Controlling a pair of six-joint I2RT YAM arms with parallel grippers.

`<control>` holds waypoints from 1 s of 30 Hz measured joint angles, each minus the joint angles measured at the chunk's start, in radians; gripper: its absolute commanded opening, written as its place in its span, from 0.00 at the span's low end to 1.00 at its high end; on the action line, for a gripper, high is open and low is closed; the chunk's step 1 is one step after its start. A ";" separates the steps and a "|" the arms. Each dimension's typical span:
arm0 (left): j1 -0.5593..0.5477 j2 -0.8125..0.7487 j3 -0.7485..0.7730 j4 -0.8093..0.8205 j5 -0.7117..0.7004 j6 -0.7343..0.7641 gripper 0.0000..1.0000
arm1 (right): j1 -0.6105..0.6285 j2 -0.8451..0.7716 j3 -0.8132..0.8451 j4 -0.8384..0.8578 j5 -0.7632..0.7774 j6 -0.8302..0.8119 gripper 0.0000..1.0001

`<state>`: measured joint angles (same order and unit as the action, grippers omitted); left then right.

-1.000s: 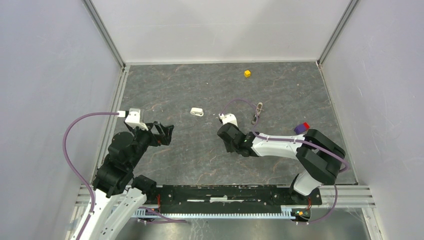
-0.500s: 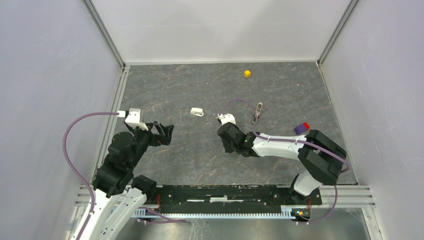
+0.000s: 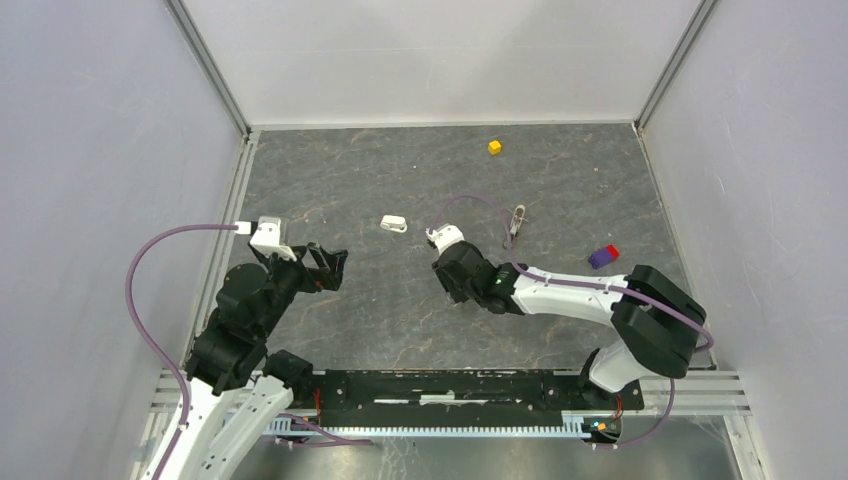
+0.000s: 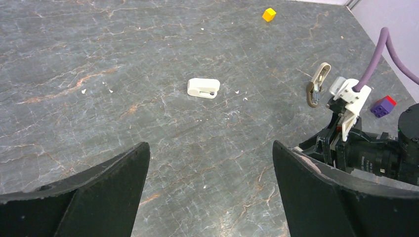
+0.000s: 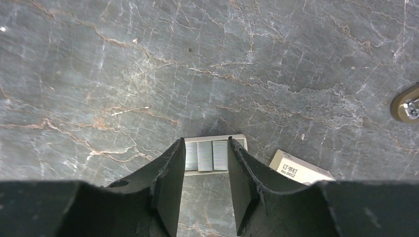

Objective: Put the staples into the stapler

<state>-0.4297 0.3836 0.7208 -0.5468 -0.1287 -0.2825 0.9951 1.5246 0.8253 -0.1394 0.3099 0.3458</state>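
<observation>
Right wrist | right gripper (image 5: 206,148) astride staples (image 5: 206,156) | contact unclear

Bright, even, diffuse light from above leaves only soft, faint shadows, and all three views are sharp.

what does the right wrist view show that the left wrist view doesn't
Only the right wrist view: the staples, framed by the fingers of the right gripper, and a pale labelled box beside them. Only the left wrist view: a white object, a yellow cube and a purple and red block. Both: the grey marbled table, and probably the olive-brown stapler at the right wrist view's right edge.
</observation>
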 measured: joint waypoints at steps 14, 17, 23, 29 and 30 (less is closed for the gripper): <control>0.000 0.010 0.000 0.000 0.000 0.000 1.00 | 0.000 0.064 0.000 -0.019 -0.048 -0.104 0.41; 0.000 0.010 0.000 0.000 0.000 0.000 1.00 | 0.000 0.076 0.003 -0.025 -0.044 -0.108 0.40; 0.000 0.013 0.000 0.000 0.000 0.000 1.00 | 0.000 0.077 0.003 -0.027 -0.033 -0.109 0.27; 0.000 0.014 0.000 0.000 0.000 0.000 1.00 | 0.000 0.077 0.003 -0.027 -0.024 -0.094 0.24; 0.000 0.014 0.000 0.000 0.000 0.000 1.00 | 0.000 0.077 0.003 -0.027 -0.021 -0.089 0.23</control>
<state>-0.4297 0.3977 0.7208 -0.5468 -0.1287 -0.2821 0.9951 1.6012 0.8284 -0.1669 0.2893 0.2569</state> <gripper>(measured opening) 0.996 0.246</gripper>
